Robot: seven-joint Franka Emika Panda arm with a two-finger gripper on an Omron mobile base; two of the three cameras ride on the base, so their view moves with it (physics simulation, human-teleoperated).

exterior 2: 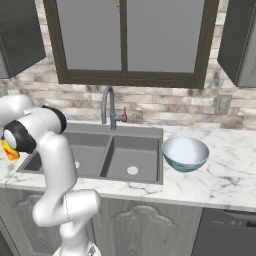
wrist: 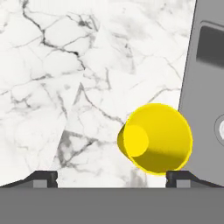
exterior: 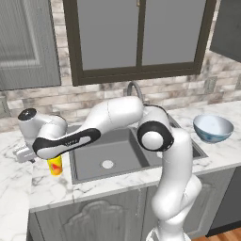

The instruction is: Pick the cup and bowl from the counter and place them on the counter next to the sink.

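The yellow cup (wrist: pixel 155 138) stands upright on the white marble counter (wrist: pixel 65 65), close to the sink's left rim (wrist: pixel 192 78). My gripper (wrist: pixel 111 178) hovers above it, open, its fingertips (wrist: pixel 43 177) far apart and off the cup. From the left base view, the cup (exterior: pixel 55 164) peeks out under my forearm, and the hand (exterior: pixel 23 153) hangs just left of it. In the right base view, my elbow partly hides the cup (exterior 2: pixel 10 150). The light-blue bowl (exterior: pixel 212 127) (exterior 2: pixel 185 152) sits on the counter right of the sink (exterior: pixel 113 155) (exterior 2: pixel 100 155).
A tall curved faucet (exterior 2: pixel 107 107) (exterior: pixel 134 89) rises behind the basin, under a dark-framed window (exterior 2: pixel 125 40). My arm stretches left across the sink. Grey cabinet fronts (exterior: pixel 94 216) run below the counter edge, and a wall outlet (exterior 2: pixel 222 104) sits behind the bowl.
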